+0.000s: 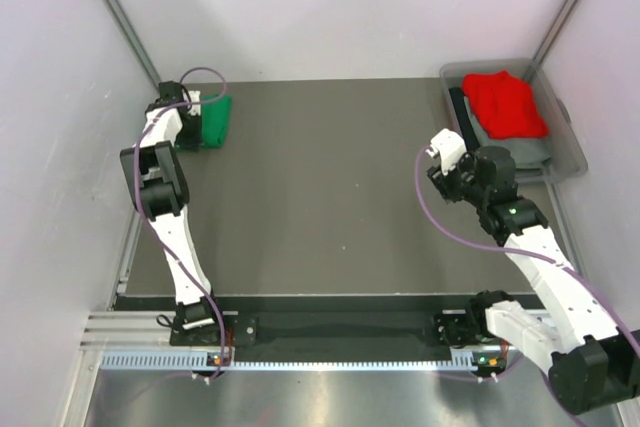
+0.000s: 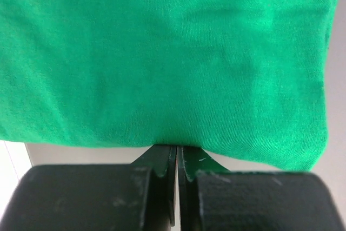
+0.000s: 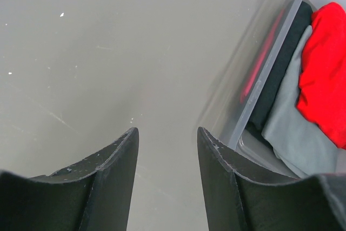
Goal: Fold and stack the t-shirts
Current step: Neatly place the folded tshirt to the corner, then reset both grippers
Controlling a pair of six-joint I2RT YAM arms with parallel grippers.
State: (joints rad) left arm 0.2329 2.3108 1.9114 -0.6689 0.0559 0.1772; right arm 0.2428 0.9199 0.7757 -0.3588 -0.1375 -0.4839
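**Q:** Gripper status?
**A:** The right gripper (image 3: 165, 133) has its jaws spread wide and empty, just beside the bin (image 3: 238, 109). The left gripper (image 2: 177, 152) is pinched on an edge of the green shirt (image 2: 162, 52), well apart from the bin.
**Q:** And the red shirt (image 3: 324, 74)?
**A:** It lies crumpled inside the bin. The cloth looks light and limp, so it is probably best pinched at an edge.

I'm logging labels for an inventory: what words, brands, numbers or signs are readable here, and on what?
No readable text anywhere. The green t-shirt, pinched in the shut left claw, is plain; the red t-shirt, the grey cloth and black cloth under it, the clear bin, the open right claw and the table bear no print.
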